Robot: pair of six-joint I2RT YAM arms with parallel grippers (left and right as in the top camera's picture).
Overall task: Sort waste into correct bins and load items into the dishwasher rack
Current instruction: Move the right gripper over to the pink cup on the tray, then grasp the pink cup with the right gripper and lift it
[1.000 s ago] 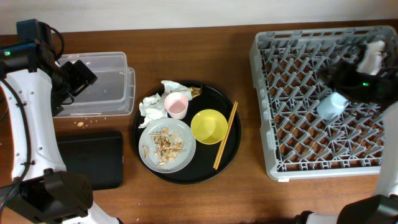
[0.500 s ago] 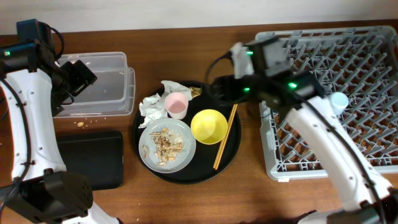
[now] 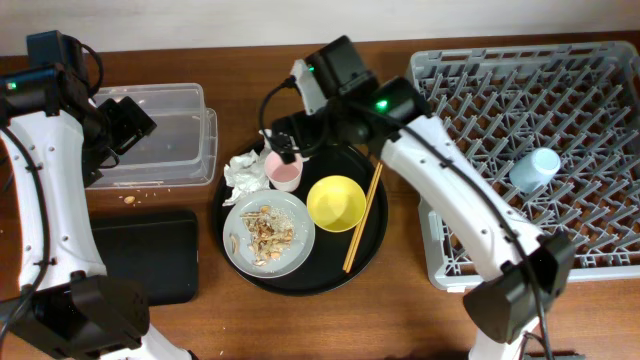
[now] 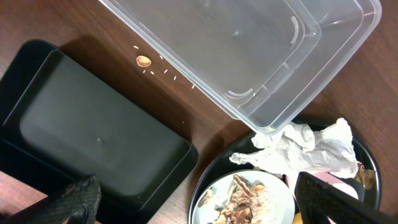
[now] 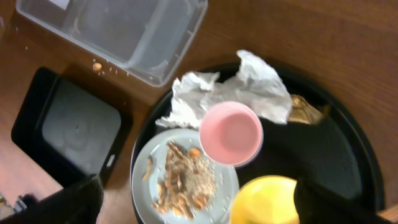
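Two claws, five dishes and three sorts of waste, with every place reckoned from the round black tray [image 3: 374, 238].

**Overhead**
- 1 pink cup [image 3: 284, 170]: on the tray, far-left part, upright with its mouth up.
- 1 yellow bowl [image 3: 336, 203]: on the tray, at the middle.
- 1 pale-grey plate [image 3: 303, 238]: on the tray, near-left part, carrying the food scraps [image 3: 262, 232].
- 2 chopsticks [image 3: 363, 218]: on the tray, along its rack-side edge.
- 1 crumpled tissue [image 3: 244, 172]: on the tray's far-left edge, beside or touching the pink cup; which of the two cannot be told.
- 1 light-blue cup [image 3: 535, 168]: off the tray, lying in the dishwasher rack [image 3: 520, 270] at picture-right.
- 1 clear tub [image 3: 165, 135] and 1 shallow black bin [image 3: 150, 255]: picture-left of the tray, on the tabletop [image 3: 300, 325].
- right claw [image 3: 287, 147]: above the tray, over the pink cup.
- left claw [image 3: 128, 118]: off the tray, over the clear tub's edge.

**Left wrist**
- The left claw's fingers [image 4: 78, 200] sit at the two lower corners, spread wide with nothing between them.
- 1 crumb [image 4: 143, 60]: off the tray, on the tabletop between tub and bin.

**Right wrist**
- The right claw's fingers sit wide apart in the same way, empty. The pink cup lies directly below, clear of both.
- 1 gold-brown wrapper [image 5: 305, 109]: on the tray's far edge, on the cup's rack side.

**Handling (judged)**
- The pink cup is probably light, stiff and smooth-walled, so apt to slip or tip.
- Take it at the rim, one finger inside and one outside, on the side away from the tissue.
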